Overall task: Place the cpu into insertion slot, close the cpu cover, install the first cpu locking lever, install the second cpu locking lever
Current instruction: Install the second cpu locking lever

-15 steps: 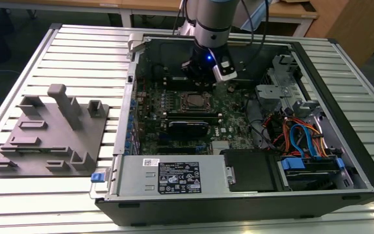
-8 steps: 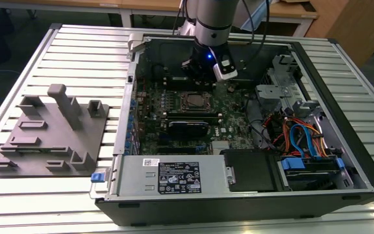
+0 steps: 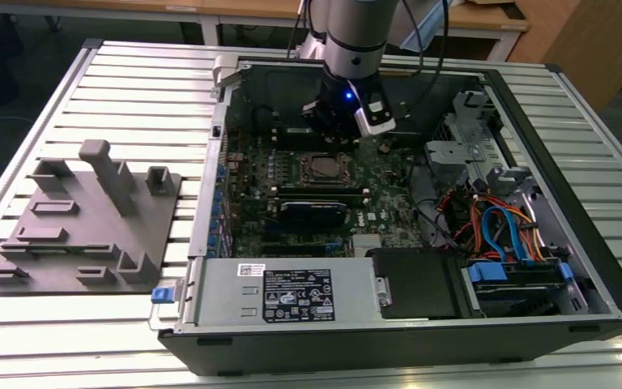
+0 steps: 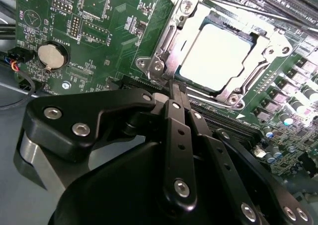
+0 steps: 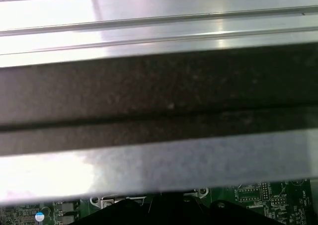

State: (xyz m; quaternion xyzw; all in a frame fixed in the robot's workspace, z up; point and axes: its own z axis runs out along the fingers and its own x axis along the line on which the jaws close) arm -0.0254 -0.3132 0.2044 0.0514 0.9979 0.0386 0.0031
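In the second wrist view the cpu [image 4: 216,56] lies flat in the insertion slot [image 4: 233,100] on the green motherboard, its pale metal top glaring in the light. The cpu cover [image 4: 171,36] is down around it as a silvery frame. A thin lever rod [image 4: 238,2] runs along one side of the socket. My gripper [image 4: 172,88] is shut, its black fingers [image 4: 176,130] pressed together, with the tips just at a corner of the socket. In the exterior view the gripper [image 3: 335,134] hangs inside the open computer case, just behind the socket [image 3: 320,168].
The open case [image 3: 398,340] lies on a slatted metal table [image 3: 62,340]. A grey fixture block [image 3: 84,219] stands to the exterior view's left. Cables and a drive cage [image 3: 505,235] fill the case's right side. The first wrist view faces the dark case wall [image 5: 159,96].
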